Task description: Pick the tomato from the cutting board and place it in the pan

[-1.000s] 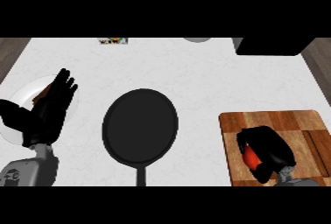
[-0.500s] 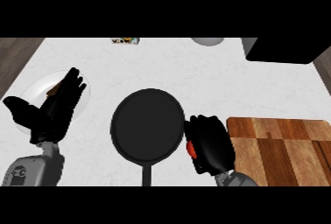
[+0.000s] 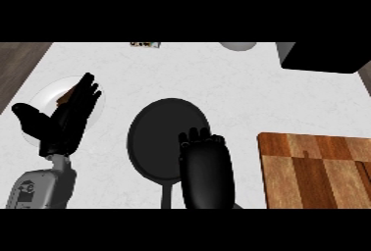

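Right hand [image 3: 206,169] hangs back-up over the pan's [image 3: 153,131] near rim, handle beside it; its grip can't be read. Tomato's out of sight, so its place is unclear. Cutting board [image 3: 316,169] lies right, cut off. Left hand [image 3: 64,123] rests open over a plate [image 3: 49,92]. Far back, a black box [image 3: 322,57].

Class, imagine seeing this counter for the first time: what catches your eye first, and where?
The black right hand stands out first, over the right rim of the dark pan at the centre. Next come the brown cutting board at the right and the open left hand at the left.
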Tool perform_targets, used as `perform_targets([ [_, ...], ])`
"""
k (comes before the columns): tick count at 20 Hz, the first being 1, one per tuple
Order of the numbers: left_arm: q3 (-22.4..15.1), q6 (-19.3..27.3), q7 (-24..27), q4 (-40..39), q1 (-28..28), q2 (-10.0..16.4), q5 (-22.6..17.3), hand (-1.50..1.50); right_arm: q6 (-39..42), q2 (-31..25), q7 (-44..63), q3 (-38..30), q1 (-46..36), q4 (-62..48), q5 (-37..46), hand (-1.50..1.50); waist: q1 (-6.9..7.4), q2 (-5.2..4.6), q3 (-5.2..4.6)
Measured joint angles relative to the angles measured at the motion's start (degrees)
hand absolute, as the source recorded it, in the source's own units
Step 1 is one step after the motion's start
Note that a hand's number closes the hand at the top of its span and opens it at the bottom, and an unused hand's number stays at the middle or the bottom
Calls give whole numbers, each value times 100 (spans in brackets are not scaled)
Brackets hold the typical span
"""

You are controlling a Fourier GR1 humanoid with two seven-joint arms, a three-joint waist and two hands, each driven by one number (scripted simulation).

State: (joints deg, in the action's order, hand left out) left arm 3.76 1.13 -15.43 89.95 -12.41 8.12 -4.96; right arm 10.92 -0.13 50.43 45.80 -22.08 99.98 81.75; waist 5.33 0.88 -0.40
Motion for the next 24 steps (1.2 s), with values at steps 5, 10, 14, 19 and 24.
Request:
perform_targets([
  [5, -51, 32, 19, -51, -92, -57, 38, 0, -146, -23, 986, 319, -679, -77, -146, 150, 39, -47, 8],
  [10, -39, 22, 25, -83, -147, -52, 28, 0, -369, -53, 1446, 290, -1333, -378, -403, 150, 52, -84, 15],
  [14, -61, 72, 64, -62, -73, -96, 71, 0, -575, -66, 1704, 253, -1754, -676, -640, 150, -8, -93, 22],
  [19, -29, 114, 45, -16, -59, -98, 74, 0, -887, -72, 1799, 130, -2214, -1189, -967, 150, -99, -106, 29],
  [24, 22, 103, 101, 19, 27, -71, 63, 0, -1478, -52, 1577, 67, -2361, -1997, -1334, 150, -181, -127, 34],
])
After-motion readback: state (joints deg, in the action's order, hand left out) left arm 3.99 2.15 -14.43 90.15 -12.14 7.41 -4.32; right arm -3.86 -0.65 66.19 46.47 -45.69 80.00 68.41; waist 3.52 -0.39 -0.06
